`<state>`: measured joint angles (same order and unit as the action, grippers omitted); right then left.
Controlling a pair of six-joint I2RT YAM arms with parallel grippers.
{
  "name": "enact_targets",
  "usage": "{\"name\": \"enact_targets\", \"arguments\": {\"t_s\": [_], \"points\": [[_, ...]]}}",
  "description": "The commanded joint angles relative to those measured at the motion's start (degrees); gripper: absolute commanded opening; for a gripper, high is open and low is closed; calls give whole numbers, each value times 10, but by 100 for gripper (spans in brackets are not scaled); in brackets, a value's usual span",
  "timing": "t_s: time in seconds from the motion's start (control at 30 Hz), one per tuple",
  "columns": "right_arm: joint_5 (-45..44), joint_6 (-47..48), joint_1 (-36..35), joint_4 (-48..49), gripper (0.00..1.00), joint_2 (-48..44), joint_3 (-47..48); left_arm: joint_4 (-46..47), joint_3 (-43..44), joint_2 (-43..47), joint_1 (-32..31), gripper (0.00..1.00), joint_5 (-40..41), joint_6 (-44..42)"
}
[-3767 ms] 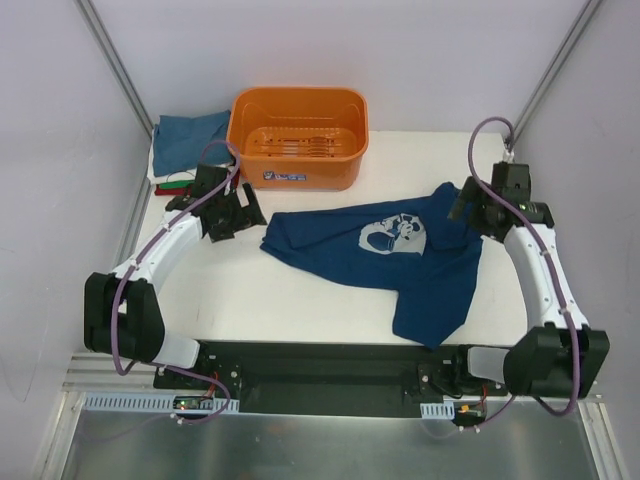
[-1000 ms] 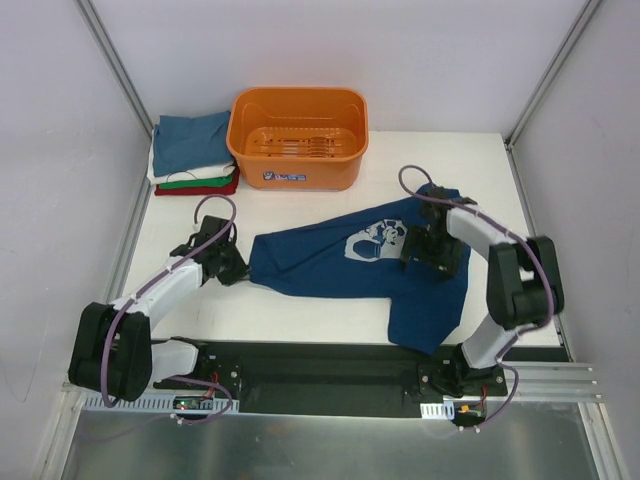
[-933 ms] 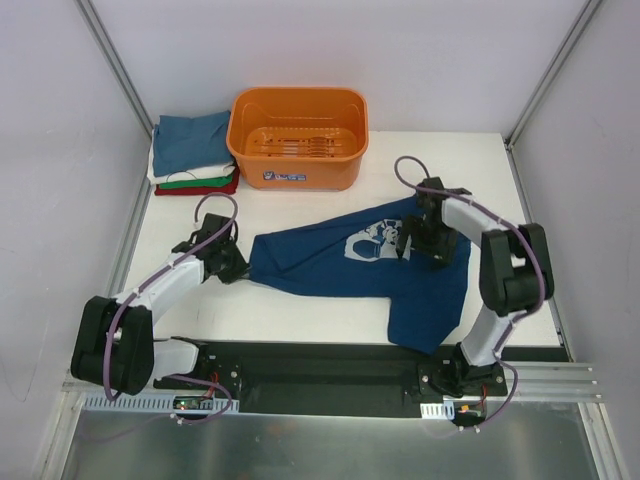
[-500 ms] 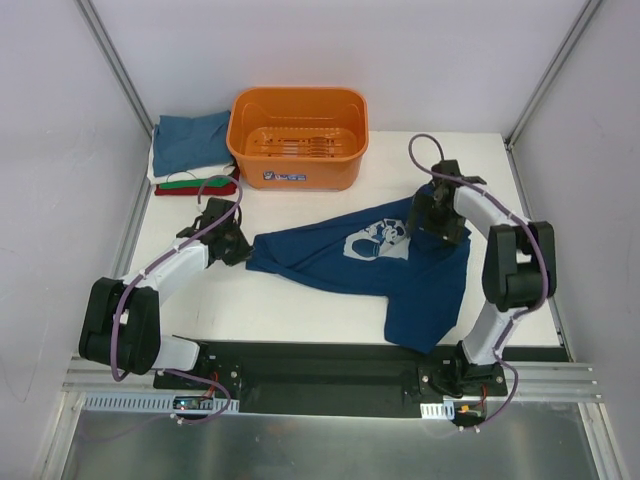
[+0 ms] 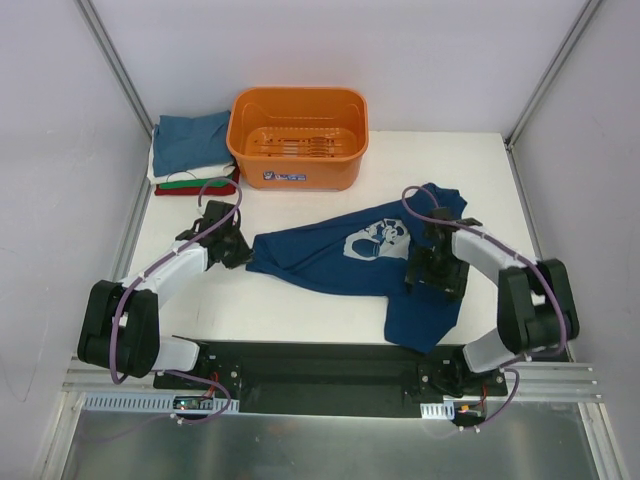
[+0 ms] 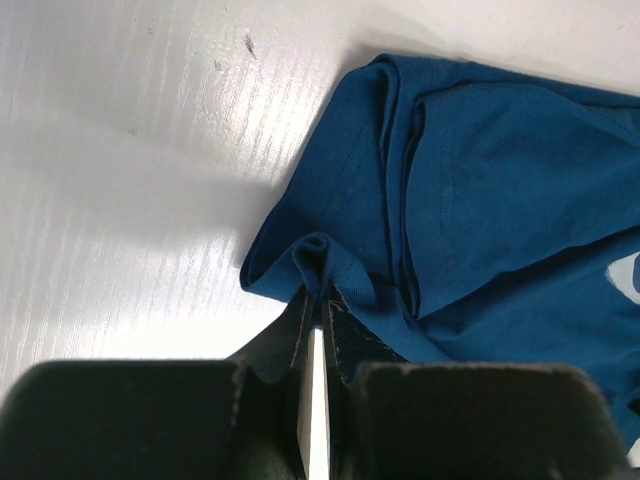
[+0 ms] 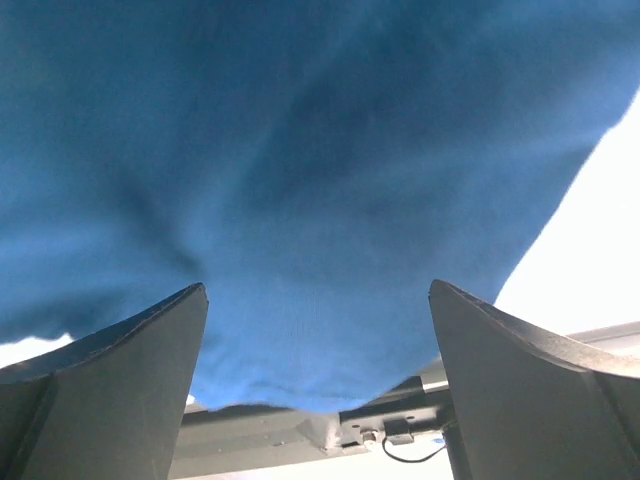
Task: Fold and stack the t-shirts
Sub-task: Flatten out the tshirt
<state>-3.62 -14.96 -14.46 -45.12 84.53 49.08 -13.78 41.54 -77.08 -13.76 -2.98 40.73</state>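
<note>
A dark navy-blue t-shirt (image 5: 335, 255) with a white print lies crumpled and spread across the middle of the table. My left gripper (image 5: 238, 252) is shut on a pinched fold at the shirt's left edge (image 6: 330, 265), low against the table. My right gripper (image 5: 433, 279) hovers wide open over the shirt's near right flap; blue cloth (image 7: 300, 150) fills its view and nothing sits between its fingers (image 7: 150, 340). Folded t-shirts (image 5: 190, 150) are stacked at the far left: teal-blue on top, white, green and red edges beneath.
An orange plastic basket (image 5: 298, 135) stands at the back, right of the folded stack. The table's near edge and the black mounting rail (image 7: 340, 435) lie just past the shirt's near hem. Frame posts rise at both back corners.
My right gripper has swung from the shirt's far right part toward me, onto its near right flap, staying open. My left gripper has moved down and shut on the shirt's left edge.
</note>
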Motion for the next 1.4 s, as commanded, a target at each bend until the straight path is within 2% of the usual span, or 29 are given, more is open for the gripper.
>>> {"name": "enact_targets", "arguments": {"t_s": [0.0,0.17,0.3,0.4,0.5,0.63,0.73,0.77,0.87,0.97,1.0,1.1,1.2,1.37], "points": [[-3,5,0,36,97,110,75,12,12,-4,8,0,2,-8],[8,27,20,21,97,218,196,24,28,-18,8,0,19,-8],[11,55,36,2,97,290,329,31,46,-34,10,0,25,-13],[-2,82,50,-10,97,323,381,32,63,-42,10,0,21,-16],[-25,96,68,-15,97,308,402,39,70,-44,10,0,11,-18],[-40,113,70,-14,97,214,355,44,78,-45,10,0,-12,-23],[-29,95,50,-28,97,113,268,48,73,-40,10,0,-22,-23],[-38,84,31,-33,97,65,212,50,70,-38,10,0,-25,-25],[-51,12,-15,-51,98,-8,113,51,60,-24,10,0,-27,-28],[0,-84,-62,-9,97,-52,45,51,52,-14,10,0,-28,-30],[6,-107,-75,4,95,-59,16,51,51,-12,10,0,-28,-31],[-15,-169,-116,47,89,-53,8,51,46,-9,10,0,-29,-31],[-39,-197,-123,62,81,-18,25,51,46,-9,10,0,-31,-31],[-30,-221,-123,105,67,22,42,52,43,-4,10,0,-24,-29]]}}
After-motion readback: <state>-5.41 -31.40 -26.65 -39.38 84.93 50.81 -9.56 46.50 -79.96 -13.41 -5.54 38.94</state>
